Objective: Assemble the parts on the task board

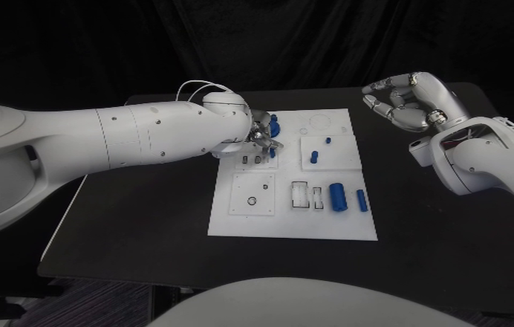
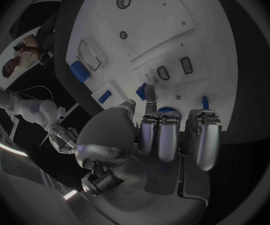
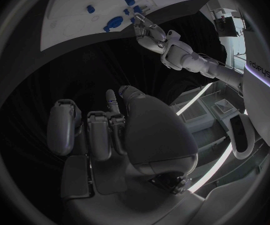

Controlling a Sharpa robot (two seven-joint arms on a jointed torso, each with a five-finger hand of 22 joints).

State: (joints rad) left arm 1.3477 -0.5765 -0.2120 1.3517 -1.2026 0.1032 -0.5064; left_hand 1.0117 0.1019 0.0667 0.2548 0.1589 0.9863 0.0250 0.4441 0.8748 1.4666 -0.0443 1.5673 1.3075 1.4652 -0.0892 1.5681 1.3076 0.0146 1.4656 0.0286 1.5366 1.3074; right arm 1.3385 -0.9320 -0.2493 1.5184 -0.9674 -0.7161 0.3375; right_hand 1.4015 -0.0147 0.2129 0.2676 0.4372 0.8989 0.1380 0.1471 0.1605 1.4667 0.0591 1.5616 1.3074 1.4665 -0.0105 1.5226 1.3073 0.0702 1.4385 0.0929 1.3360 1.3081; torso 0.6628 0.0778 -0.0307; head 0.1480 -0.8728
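The white task board (image 1: 295,215) lies mid-table. My left hand (image 1: 258,141) hangs over its far left part, beside two slots (image 1: 255,160). In the left wrist view the left hand (image 2: 154,140) has its thumb and one finger pinching a small blue part (image 2: 141,91) just above the board (image 2: 191,30), with the other fingers curled. A round blue part (image 2: 167,110) peeks from behind those fingers. Larger blue parts (image 1: 273,125) stand right by the hand. My right hand (image 1: 412,100) is raised off the board's right side, its fingers curled in on nothing, as the right wrist view also shows (image 3: 110,135).
On the board's near right lie a blue cylinder (image 1: 337,195) and a thinner blue part (image 1: 362,200), next to two rectangular slots (image 1: 307,195). Further back, a blue part (image 1: 315,156) and a small peg (image 1: 327,140) stand on the board. Bare black table (image 1: 428,230) surrounds the board.
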